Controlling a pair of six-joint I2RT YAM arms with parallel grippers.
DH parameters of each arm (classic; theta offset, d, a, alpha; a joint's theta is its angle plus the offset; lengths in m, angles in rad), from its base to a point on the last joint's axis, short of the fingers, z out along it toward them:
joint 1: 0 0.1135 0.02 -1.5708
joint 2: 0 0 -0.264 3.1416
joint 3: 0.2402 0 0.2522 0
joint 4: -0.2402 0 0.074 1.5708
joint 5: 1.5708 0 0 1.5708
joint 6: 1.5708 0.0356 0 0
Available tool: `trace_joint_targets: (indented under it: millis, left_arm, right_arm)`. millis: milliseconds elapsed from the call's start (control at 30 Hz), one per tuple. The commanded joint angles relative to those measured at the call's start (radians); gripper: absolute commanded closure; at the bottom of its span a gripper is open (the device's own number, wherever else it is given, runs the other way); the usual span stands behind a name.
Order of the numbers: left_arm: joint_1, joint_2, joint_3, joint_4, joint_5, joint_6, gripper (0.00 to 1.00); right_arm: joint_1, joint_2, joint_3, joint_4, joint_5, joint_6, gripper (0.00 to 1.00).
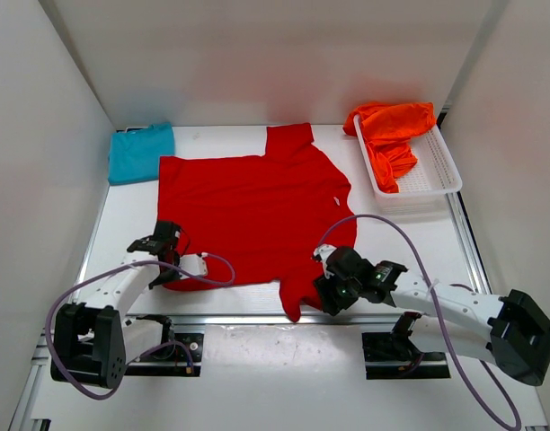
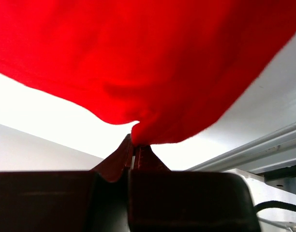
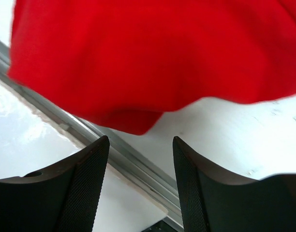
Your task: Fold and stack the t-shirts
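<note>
The red t-shirt (image 1: pixel 252 211) lies spread flat in the middle of the table. My left gripper (image 1: pixel 183 269) is at the shirt's near-left corner. In the left wrist view the gripper (image 2: pixel 134 146) is shut on a pinch of the red t-shirt's (image 2: pixel 148 63) edge. My right gripper (image 1: pixel 325 294) is low beside the near-right sleeve. In the right wrist view it (image 3: pixel 140 145) stands open and empty, just short of the red t-shirt's (image 3: pixel 153 58) hanging edge. A folded teal-blue t-shirt (image 1: pixel 140 153) lies at the back left. The orange t-shirt (image 1: pixel 392 135) lies crumpled in the basket.
The white mesh basket (image 1: pixel 434 175) stands at the back right. A metal rail (image 3: pixel 116 157) runs along the table's near edge, right under the right gripper. White walls close in the back and both sides.
</note>
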Motion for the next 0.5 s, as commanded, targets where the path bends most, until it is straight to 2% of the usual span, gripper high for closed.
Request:
trace_joint_targets:
  millis: [0,267,367,467]
  left_arm:
    - [-0.010,0.001,0.041,-0.036,0.049,-0.024,1.00]
    - [-0.059,-0.011,0.004,-0.034,0.041,-0.045,1.00]
    - [-0.044,0.009,0.039,-0.046,0.049,-0.050,1.00]
    - [-0.030,0.013,0.059,-0.052,0.052,-0.053,1.00]
  right_arm:
    - [0.003,0.012,0.031,0.049,-0.061,-0.020,0.39]
    - [-0.023,0.139,0.082,0.018,-0.032,0.003,0.40]
    - [-0.011,0.217,0.120,-0.008,0.020,0.035,0.45]
    - [-0.040,0.219,0.119,0.003,0.008,0.046,0.61]
